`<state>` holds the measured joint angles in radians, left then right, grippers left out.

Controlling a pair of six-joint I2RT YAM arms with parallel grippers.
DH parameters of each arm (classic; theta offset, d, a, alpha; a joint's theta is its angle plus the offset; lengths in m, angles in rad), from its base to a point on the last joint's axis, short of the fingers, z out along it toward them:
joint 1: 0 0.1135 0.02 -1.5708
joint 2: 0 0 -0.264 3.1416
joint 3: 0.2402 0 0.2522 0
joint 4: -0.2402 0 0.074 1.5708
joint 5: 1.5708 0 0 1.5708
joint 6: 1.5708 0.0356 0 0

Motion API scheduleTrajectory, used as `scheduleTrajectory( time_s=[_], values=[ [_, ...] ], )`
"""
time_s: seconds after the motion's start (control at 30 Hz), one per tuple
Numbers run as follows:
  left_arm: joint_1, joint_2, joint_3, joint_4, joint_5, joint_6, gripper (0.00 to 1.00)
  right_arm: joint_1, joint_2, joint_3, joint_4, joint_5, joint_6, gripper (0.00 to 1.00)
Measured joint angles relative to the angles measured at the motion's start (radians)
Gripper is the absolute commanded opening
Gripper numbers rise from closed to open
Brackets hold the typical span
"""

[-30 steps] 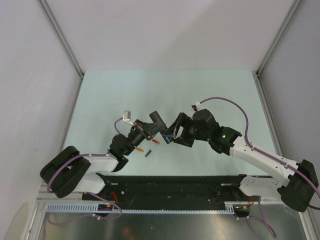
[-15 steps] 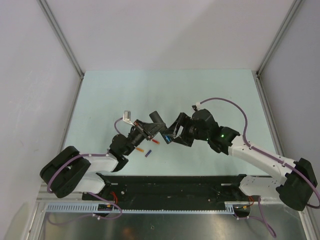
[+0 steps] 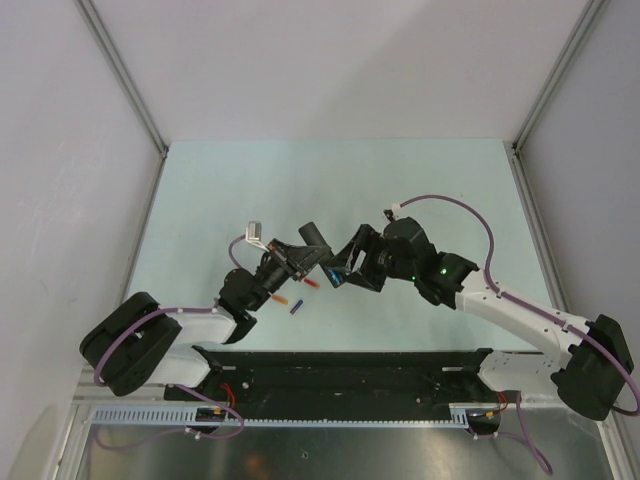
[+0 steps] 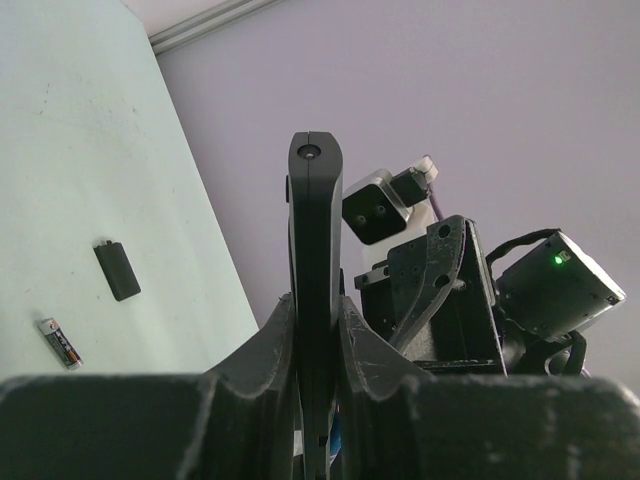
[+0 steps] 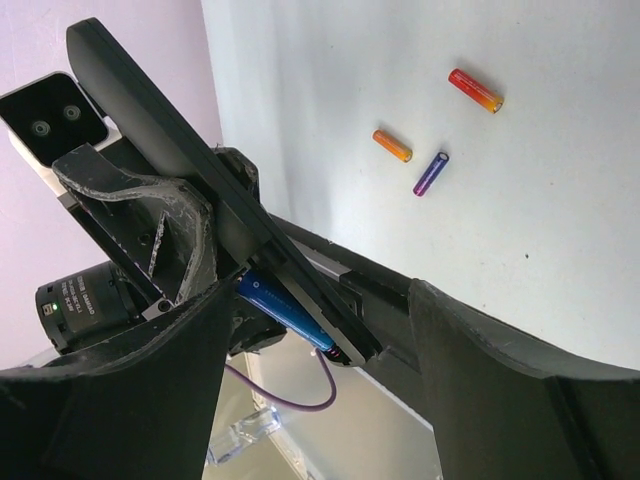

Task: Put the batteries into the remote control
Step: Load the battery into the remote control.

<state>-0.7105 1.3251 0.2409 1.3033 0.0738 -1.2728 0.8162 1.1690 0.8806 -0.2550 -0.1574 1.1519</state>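
Nearly level, the slim flat black remote control (image 4: 315,290) is clamped edge-on between the pressed-together fingers of the left gripper (image 4: 315,330), its rounded top end raised above the table; a blue cylindrical battery (image 5: 283,307) lies along its underside near the lower end, though whether it sits fully in the compartment cannot be told; the right gripper (image 5: 318,300) is spread wide around that end, its fingers on either side of remote and battery and pinching neither; beyond them a red-to-orange battery (image 5: 476,90), an orange battery (image 5: 393,145) and a purple battery (image 5: 431,173) lie loose and near one another; a dark grey battery (image 4: 60,342) lies near a small flat black rectangular piece (image 4: 118,270); all rest on the pale green table top (image 3: 420,180), enclosed by plain grey-lilac walls (image 3: 330,60).
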Motion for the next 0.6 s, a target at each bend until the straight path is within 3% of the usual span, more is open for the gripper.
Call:
scheduleTrajectory(
  time_s=[0.13,0.3,0.47,0.6],
  values=[
    [0.0,-0.003,0.0,-0.003,0.0,0.0,0.0,0.0,0.003,0.0,0.004,0.002,0.0,0.64],
    [0.0,-0.01,-0.005,-0.005,0.002,0.001,0.0,-0.002,0.004,0.0,0.016,0.002,0.001,0.61],
    [0.0,-0.011,-0.005,-0.006,0.002,0.001,0.0,-0.002,0.004,-0.007,0.026,0.002,0.001,0.65],
    [0.0,-0.011,-0.005,-0.005,0.002,0.001,0.0,0.0,0.003,-0.012,0.028,0.003,0.0,0.76]
  ],
)
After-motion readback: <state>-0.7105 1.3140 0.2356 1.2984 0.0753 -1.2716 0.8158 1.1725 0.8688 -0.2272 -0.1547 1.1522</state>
